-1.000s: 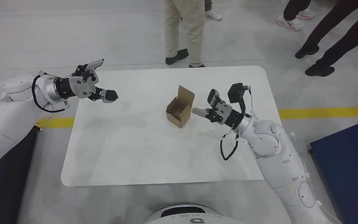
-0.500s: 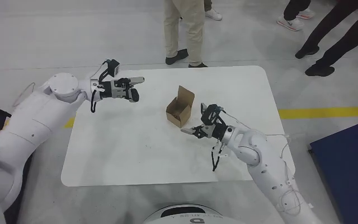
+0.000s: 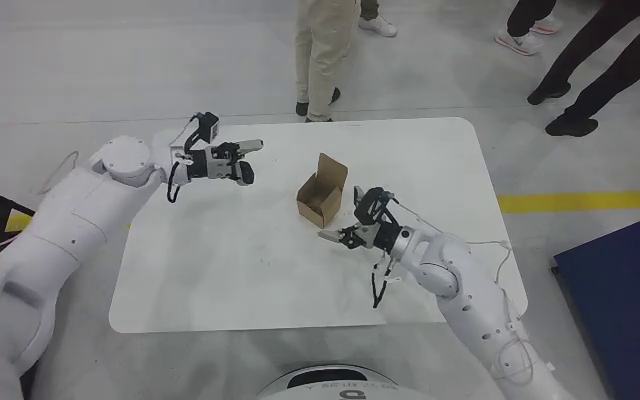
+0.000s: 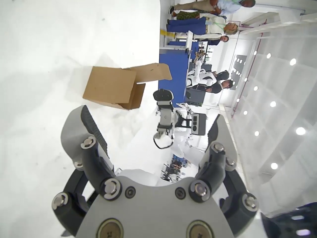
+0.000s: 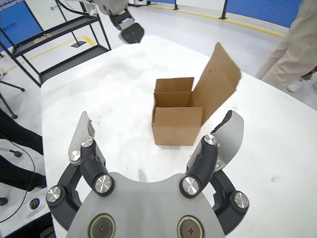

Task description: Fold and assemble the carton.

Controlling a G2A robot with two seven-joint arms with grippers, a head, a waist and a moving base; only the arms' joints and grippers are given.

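— What does the carton point(image 3: 320, 198) look like?
— Small, plain brown cardboard, standing upright with its top open.
— And its flaps?
— The tall lid flap point(image 5: 218, 85) stands up and leans outward. A short flap point(image 5: 174, 84) rises on the adjoining side.
— Where is it?
— Near the middle of the white counter point(image 3: 250, 270).

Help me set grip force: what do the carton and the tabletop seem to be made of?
Carton: brown cardboard with a matte finish, judging by its dull fibrous look and thin, creased flaps; I cannot tell whether it is corrugated. Tabletop: a white, smooth, hard-looking sheet, perhaps laminate or painted board; faint scuffs and smudges show on it.
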